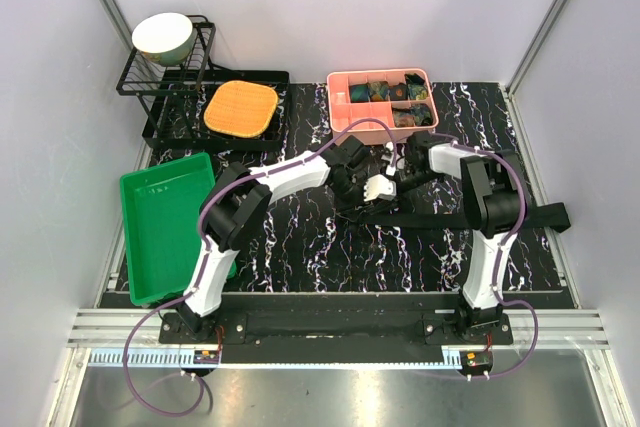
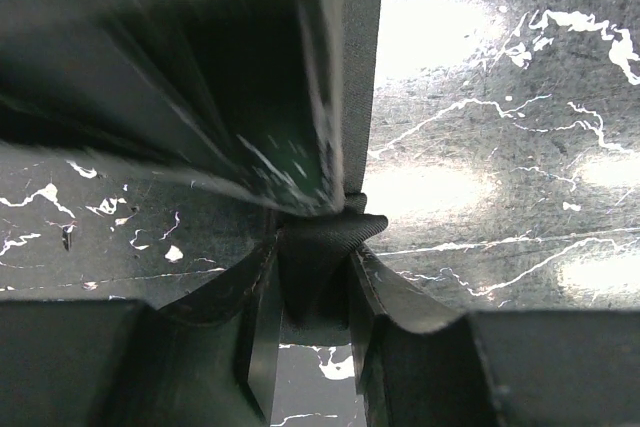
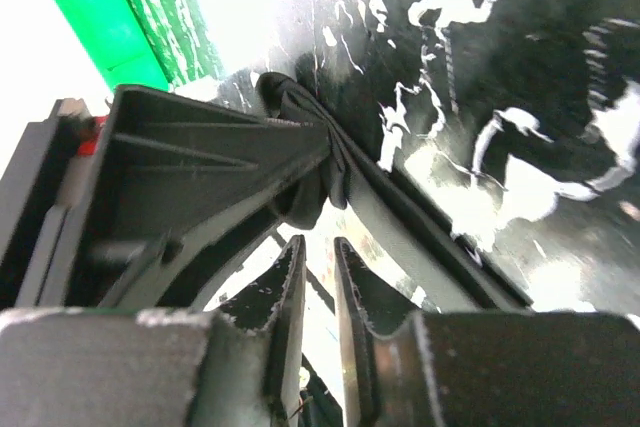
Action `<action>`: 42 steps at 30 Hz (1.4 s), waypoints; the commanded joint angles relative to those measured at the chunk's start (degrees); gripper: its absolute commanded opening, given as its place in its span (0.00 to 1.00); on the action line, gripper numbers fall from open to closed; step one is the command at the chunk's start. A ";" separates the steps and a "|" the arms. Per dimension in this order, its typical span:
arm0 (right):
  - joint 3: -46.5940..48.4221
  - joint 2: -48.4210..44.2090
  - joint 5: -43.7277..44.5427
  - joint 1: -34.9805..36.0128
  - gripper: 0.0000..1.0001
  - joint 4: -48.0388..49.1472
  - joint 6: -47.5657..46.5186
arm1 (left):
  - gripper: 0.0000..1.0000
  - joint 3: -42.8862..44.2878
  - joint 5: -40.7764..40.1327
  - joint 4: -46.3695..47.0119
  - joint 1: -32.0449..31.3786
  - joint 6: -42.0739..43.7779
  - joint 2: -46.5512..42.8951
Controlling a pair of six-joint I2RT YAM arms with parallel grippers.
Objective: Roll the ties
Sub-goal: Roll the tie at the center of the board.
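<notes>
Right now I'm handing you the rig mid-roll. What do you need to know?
Left hand: shut on a bunched fold of the black tie.
Right hand: nearly closed, nothing seen between its fingers, close beside that fold.
Tie: mostly unrolled, stretched flat toward the right.
Done: rolled ties sit in the pink bin.
Left: roll this tie, then likely bin it.

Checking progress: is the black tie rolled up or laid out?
Laid out: the tie lies flat across the table; only its end is bunched in the left end effector.
</notes>
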 commanded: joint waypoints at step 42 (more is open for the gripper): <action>-3.24 1.66 3.35 2.65 0.00 7.21 2.68 | 0.37 -2.43 0.07 -3.77 1.31 -3.94 0.40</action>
